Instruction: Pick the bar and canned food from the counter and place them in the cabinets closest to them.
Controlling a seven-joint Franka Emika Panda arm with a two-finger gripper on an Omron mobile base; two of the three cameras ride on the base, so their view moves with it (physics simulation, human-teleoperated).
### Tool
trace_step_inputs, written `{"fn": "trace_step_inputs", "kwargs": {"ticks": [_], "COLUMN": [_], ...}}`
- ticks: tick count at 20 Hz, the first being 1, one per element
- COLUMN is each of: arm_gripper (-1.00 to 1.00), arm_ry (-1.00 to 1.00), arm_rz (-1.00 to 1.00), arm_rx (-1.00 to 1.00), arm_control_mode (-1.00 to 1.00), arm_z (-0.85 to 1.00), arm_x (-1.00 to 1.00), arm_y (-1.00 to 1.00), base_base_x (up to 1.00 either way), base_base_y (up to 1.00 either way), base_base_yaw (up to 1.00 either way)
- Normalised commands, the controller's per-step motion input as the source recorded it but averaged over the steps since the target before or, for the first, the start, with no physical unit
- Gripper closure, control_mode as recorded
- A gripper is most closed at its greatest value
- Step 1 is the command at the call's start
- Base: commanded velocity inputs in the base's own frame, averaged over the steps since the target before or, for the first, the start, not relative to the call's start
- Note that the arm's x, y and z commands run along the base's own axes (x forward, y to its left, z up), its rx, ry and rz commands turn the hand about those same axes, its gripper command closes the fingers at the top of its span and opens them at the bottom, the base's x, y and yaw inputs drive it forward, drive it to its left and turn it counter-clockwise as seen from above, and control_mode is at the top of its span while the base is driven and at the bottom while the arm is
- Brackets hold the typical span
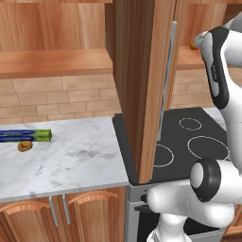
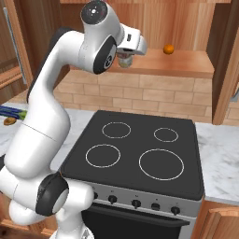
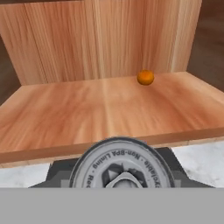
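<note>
The canned food, a small can with a greenish label, hangs in the air just in front of the cabinet shelf above the stove. My gripper is shut on it from above. In the hand view the can's pale metal top sits at the bottom, close before the shelf board's front edge and slightly below it. The wooden back wall of the cabinet rises behind the shelf. The marble counter lies to the left of the stove. The bar is out of view.
A round orange fruit rests far back on the shelf, right of the can. The black stovetop lies below. A tall open cabinet door stands between stove and counter. A blue-green box and a brown pastry lie on the counter.
</note>
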Motion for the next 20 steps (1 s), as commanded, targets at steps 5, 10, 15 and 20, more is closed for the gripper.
{"fn": "trace_step_inputs", "kwargs": {"ticks": [5,10,15,20], "arm_gripper": [1.00,1.00,1.00,1.00], "arm_ry": [0.00,0.01,0.00,0.03], "arm_rz": [0.04,0.02,0.00,0.00], "arm_rx": [0.00,0.00,0.00,0.00], "arm_control_mode": [-1.00,-1.00,-1.00,-1.00], "arm_z": [-0.02,0.00,0.00,0.00], "arm_x": [0.37,0.24,0.00,0.03], "arm_y": [-0.01,0.00,0.00,0.00], "base_base_x": [0.00,0.00,0.00,0.00], "base_base_y": [0.00,0.00,0.00,0.00], "base_base_yaw": [0.00,0.00,0.00,0.00]}}
